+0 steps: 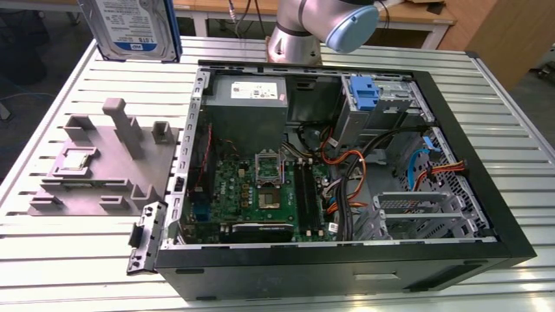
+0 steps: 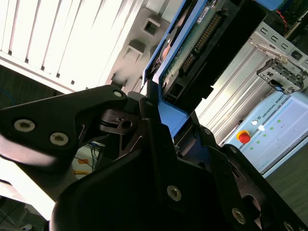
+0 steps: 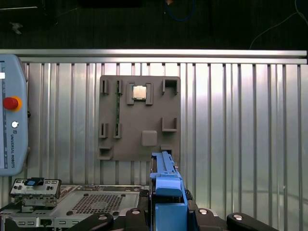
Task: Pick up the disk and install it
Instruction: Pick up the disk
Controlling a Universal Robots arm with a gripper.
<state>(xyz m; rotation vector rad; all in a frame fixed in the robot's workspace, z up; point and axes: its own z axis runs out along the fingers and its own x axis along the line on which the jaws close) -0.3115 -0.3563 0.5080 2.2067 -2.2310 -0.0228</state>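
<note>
Hanging at the exterior view's far left, over the slatted table, the disk shows a silver-grey body, white-and-blue label and blue side rails. The gripper has its fingers clamped on the disk's blue-railed edges.

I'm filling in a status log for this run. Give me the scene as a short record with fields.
disk: held upright in the air, exterior view's upper left, outside the case
gripper: shut on the disk's blue rail
case: open, lying on the slatted table
grey fixture: on the table beside the case, small chip seated in it
stage: disk picked up, not yet installed
</note>
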